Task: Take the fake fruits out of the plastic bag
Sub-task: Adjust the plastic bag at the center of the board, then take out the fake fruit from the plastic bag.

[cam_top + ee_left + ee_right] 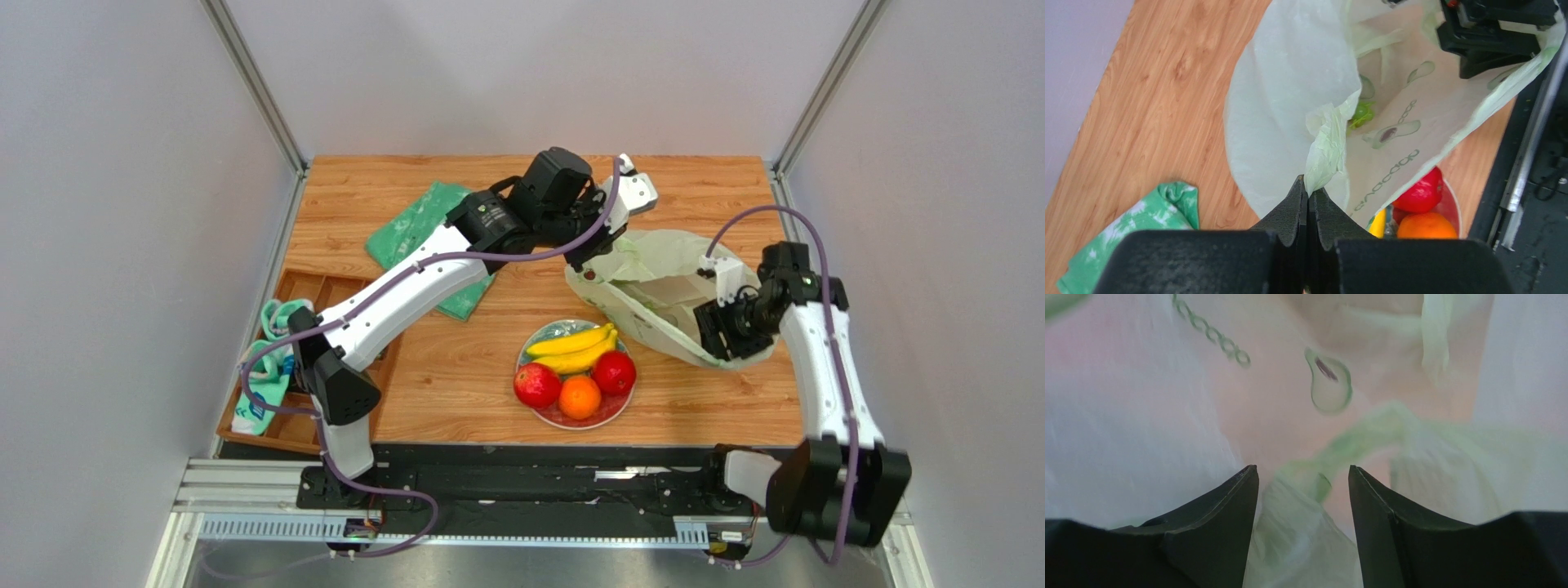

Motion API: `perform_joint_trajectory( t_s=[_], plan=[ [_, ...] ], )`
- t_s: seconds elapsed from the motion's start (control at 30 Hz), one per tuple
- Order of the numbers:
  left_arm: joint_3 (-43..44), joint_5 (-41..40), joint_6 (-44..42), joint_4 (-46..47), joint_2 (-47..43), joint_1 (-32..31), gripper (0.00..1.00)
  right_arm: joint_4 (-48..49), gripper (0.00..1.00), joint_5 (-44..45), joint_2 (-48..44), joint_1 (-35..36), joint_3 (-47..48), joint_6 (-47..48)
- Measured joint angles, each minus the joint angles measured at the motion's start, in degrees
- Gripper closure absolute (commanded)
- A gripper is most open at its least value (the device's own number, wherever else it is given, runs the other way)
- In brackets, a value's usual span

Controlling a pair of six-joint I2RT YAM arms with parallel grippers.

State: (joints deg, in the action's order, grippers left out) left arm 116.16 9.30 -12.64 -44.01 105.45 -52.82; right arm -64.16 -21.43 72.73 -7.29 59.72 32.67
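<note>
The plastic bag (650, 284) lies at the right of the table, its mouth toward the right arm. My left gripper (594, 260) is shut on a bunched fold of the bag's far left edge (1324, 153) and holds it up. My right gripper (721, 333) is inside the bag's mouth, open (1303, 478), with a loose fold of bag film between its fingers. A green fruit (1361, 114) shows inside the bag. On the plate (541, 337) lie the banana bunch (572, 348), two red fruits (536, 385) (615, 373) and the orange (579, 397).
A green-and-white cloth (423, 239) lies at the far left, partly under the left arm. A wooden tray (307, 288) with teal items sits at the table's left edge. The plate stands just in front of the bag.
</note>
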Motion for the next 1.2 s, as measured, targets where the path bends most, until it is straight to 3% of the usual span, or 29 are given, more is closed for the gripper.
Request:
perform_joint_trajectory(
  t_s=[0.13, 0.27, 0.47, 0.6, 0.8, 1.2],
  plan=[
    [0.2, 5.6, 0.2, 0.0, -2.3, 0.0, 1.00, -9.0, 0.34, 3.0, -14.9, -1.0, -0.1, 5.9],
    [0.7, 8.0, 0.2, 0.0, -2.7, -0.1, 1.00, -11.9, 0.35, 0.8, -18.2, 0.7, 4.1, 7.9],
    [-0.2, 2.7, 0.7, 0.0, -2.1, -0.1, 1.00, -6.1, 0.36, -2.4, 0.8, 6.4, 10.7, 4.7],
    [-3.7, -1.3, 1.6, 0.8, -2.5, 0.1, 1.00, 0.8, 0.21, -2.6, 12.7, 8.0, 15.0, 0.0],
    [-11.3, -2.8, 2.1, 1.0, -3.3, 0.4, 1.00, 7.2, 0.05, -2.6, 18.1, 10.7, 17.4, -7.4],
    [-11.8, -1.7, 3.6, 1.2, -2.9, 0.5, 1.00, 13.4, 0.04, -2.5, 33.8, 12.9, 29.3, -18.3]
  ],
)
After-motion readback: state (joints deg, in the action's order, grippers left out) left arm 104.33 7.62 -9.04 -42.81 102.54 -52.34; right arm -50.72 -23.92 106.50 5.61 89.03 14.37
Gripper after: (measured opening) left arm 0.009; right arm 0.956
